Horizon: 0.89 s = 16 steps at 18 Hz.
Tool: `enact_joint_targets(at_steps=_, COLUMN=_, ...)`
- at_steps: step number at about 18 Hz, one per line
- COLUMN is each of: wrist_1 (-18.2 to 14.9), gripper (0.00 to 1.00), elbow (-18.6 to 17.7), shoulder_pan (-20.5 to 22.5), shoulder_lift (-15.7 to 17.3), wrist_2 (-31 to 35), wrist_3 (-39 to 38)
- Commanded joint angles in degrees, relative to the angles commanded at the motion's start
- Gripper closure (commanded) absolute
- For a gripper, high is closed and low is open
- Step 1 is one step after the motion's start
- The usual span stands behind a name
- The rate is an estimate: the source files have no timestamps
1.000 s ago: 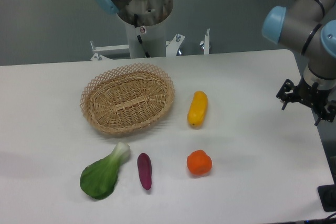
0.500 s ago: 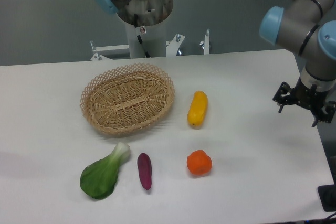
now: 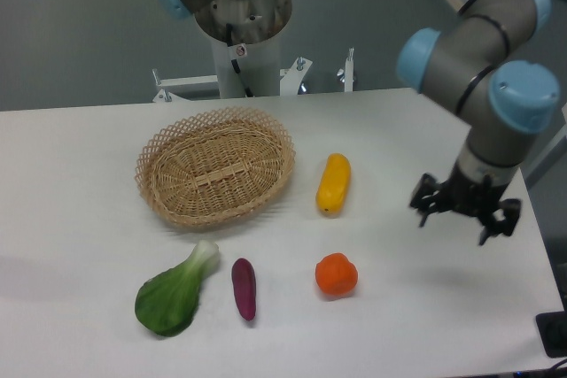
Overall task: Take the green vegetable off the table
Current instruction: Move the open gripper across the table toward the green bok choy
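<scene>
I see the green vegetable [image 3: 174,294] lying flat near the front left of the worktop [image 3: 80,174], leaf toward me, pale stem pointing up toward the wicker basket [image 3: 215,167]. A purple piece [image 3: 244,288] lies just beside it on the right, then an orange one [image 3: 337,274], with a yellow one [image 3: 334,183] behind. My tool [image 3: 465,216] hangs over the right side, well apart from the vegetable, fingers spread and holding nothing.

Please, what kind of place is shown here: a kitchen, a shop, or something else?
Most likely a robotics lab, not a kitchen. An industrial arm with its end effector works over a bare white table, and the green vegetable and wicker basket look like props.
</scene>
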Motion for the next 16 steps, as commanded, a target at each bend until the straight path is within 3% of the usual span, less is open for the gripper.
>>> enact_joint_targets(at_steps=16, wrist_1=0.09, gripper=0.0, elbow=-6.86, shoulder_pan=-18.37, shoulder_lift=-0.17, wrist_2=0.09, wrist_3=-8.8)
